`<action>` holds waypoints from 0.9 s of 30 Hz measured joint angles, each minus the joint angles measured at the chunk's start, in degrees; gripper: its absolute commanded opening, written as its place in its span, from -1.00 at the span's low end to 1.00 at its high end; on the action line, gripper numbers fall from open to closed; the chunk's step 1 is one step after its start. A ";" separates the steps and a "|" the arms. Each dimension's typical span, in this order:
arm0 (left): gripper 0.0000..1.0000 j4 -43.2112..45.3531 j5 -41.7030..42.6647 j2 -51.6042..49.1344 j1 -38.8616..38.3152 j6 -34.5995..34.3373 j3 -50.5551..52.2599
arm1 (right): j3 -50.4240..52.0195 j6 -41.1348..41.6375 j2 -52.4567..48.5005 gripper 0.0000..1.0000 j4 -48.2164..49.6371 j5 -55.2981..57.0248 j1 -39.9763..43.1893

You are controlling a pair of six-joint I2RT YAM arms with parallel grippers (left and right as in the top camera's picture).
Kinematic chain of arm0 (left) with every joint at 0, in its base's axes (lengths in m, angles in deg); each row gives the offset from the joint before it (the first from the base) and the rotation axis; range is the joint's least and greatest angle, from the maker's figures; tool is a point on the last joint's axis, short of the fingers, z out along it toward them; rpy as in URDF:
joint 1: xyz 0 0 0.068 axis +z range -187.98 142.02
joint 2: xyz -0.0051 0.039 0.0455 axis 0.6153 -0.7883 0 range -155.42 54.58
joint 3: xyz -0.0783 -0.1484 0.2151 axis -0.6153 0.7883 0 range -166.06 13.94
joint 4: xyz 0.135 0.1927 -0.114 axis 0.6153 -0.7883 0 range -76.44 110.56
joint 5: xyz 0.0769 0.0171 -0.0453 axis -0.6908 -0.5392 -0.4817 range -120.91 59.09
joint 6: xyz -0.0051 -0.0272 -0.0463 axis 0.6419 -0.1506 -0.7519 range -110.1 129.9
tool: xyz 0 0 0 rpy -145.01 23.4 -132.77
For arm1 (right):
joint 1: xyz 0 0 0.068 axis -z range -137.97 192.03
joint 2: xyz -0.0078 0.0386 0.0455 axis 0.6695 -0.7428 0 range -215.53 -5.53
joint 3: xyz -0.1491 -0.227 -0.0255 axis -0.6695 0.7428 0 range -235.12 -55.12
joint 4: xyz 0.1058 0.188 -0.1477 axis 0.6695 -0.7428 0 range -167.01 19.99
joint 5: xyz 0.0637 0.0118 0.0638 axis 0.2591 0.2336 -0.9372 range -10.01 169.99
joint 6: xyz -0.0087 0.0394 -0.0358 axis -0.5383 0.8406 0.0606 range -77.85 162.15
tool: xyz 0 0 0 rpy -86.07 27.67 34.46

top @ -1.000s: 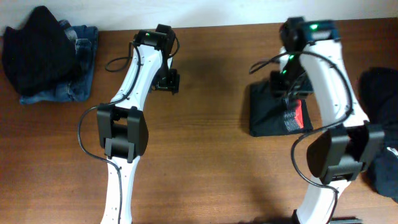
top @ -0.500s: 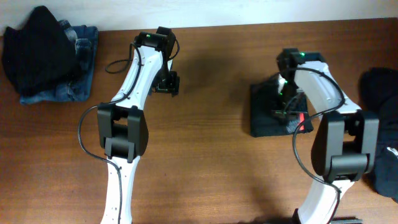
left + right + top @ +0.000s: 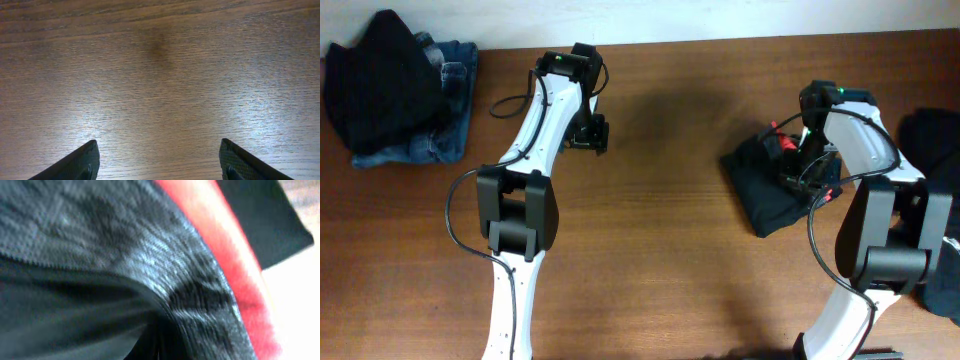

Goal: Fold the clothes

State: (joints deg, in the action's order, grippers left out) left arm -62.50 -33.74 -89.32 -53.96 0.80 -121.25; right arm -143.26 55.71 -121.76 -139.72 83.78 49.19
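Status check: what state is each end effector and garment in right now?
left end effector: open, holding nothing.
red-trimmed black garment: bunched, gripped.
right end effector: shut on the red-trimmed black garment.
blue jeans: stacked under a black bundle.
dark heap, right edge: unfolded.

Robot lab setup — wooden table (image 3: 660, 270); two mounted arms (image 3: 535, 120).

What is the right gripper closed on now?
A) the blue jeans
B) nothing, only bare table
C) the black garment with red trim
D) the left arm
C: the right gripper is pinched into the bunched black garment with red trim, and the right wrist view is filled with black and red cloth.
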 measured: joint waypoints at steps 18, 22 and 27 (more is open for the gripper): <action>0.53 0.02 0.00 0.00 0.00 0.00 0.04 | 10.32 4.46 3.06 -0.92 11.85 0.22 0.00; 0.52 0.02 0.02 0.00 0.00 0.00 0.04 | 7.15 4.74 3.10 -0.92 6.84 -0.98 0.00; 0.52 0.26 0.00 0.00 0.00 0.00 0.07 | 0.04 4.17 4.81 -0.80 3.17 -4.09 0.00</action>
State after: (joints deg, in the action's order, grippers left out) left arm -62.24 -33.74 -89.32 -53.96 0.80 -121.19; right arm -143.22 59.88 -116.95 -136.55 79.69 49.19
